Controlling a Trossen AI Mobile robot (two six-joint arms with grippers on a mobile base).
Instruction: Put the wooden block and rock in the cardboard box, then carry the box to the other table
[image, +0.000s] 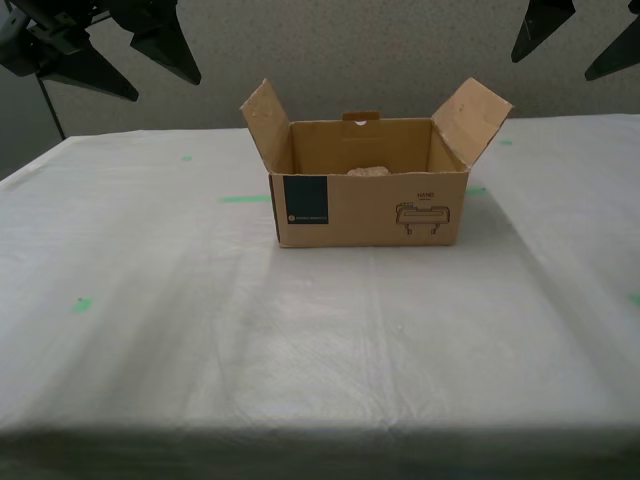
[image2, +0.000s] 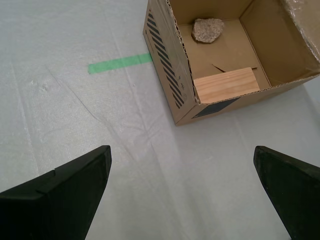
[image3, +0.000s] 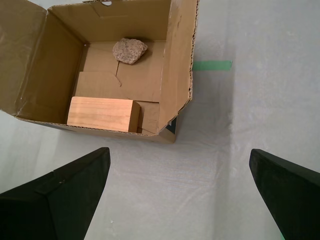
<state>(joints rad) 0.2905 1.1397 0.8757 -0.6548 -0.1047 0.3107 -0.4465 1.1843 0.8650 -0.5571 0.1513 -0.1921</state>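
Scene: the cardboard box (image: 368, 195) stands upright on the other table (image: 300, 350), its white cloth wrinkled and marked with green tape (image2: 120, 63); both side flaps stand open.
Rock: the rock (image3: 129, 50) lies on the box floor near the wall with the handle tab, apart from the block.
Wooden block: the wooden block (image3: 102, 114) lies flat inside the box against the opposite wall; the exterior view hides it behind the front panel.
First gripper: the first gripper (image3: 180, 190) hangs above the cloth just outside one end of the box, jaws spread wide and holding nothing.
Second gripper: the second gripper (image2: 182, 192) hangs outside the other end, also spread wide and empty.
Stage (judged): both objects are loaded and the box appears to rest on the cloth-draped table, so the task looks essentially finished; what remains is clearing the arms.
Technique (judged): the jaws should be kept apart and each arm lifted straight up and outward, away from the raised flaps, so that no fingertip catches a flap and drags or tips the box.
Risk (judged): the light carton could slide on the smooth cloth if nudged.
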